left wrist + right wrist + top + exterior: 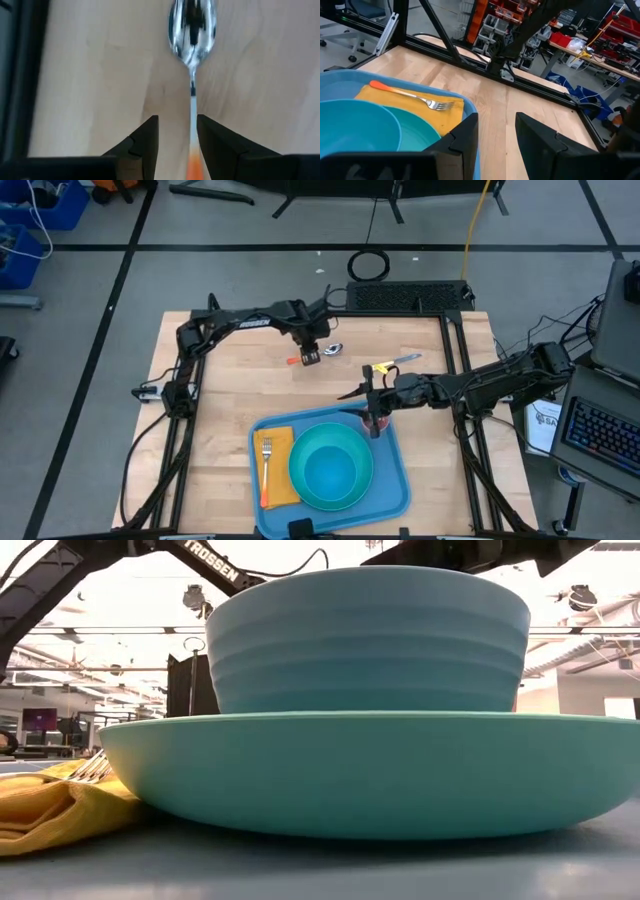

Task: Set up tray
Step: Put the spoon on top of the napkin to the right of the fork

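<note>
Now, if you look at the overhead frame, your left gripper (309, 357) sits in the upper middle, low over the wooden table (220, 410). Its fingers (145, 145) stand apart, one on each side of the spoon (318, 354), and the left wrist frame shows the orange end of the handle running down between them. You can see a sliver of wood between the handle and the finger on the frame's left; whether the other finger touches the handle you cannot tell. The spoon's shiny bowl points away from the gripper and lies flat on the wood.

Your right gripper (374, 423) hangs right of centre in the overhead frame, over the upper right corner of the tray (400, 490). Its fingers (465, 137) are parted with nothing between them, only bare table showing through the gap.

You find the tray at the bottom centre of the overhead frame, turned slightly. On it lies a yellow napkin (284, 480) at the left with a fork (267, 470) on top, its orange handle toward the bottom edge. Beside the napkin sits a teal plate (352, 485) with a teal bowl (332, 470) in it.

A knife (392, 364) with a yellow handle lies on the wood above the right gripper.
</note>
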